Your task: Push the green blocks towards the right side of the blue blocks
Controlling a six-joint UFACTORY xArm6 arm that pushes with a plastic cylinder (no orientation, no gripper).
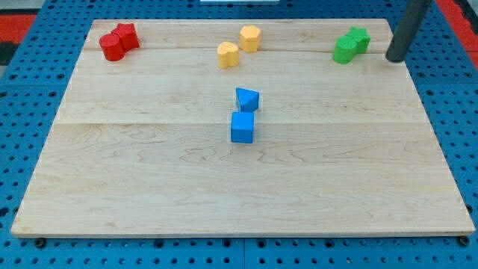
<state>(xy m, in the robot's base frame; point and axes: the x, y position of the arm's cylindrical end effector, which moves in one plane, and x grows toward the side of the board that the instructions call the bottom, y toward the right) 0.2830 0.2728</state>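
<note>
Two green blocks (351,45), two blue blocks (244,115)

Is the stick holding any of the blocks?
No, nothing is held. My tip sits just to the view's right of the green blocks, apart from them.

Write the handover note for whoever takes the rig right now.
My tip sits at the view's top right, just right of the green blocks, apart from them.
The green blocks touch each other near the top edge.
The blue blocks stand mid-board, one above the other.
Done: nothing visible; the greens are far up and right of the blues.
Left: push the greens down and left to the blues' right side.
</note>
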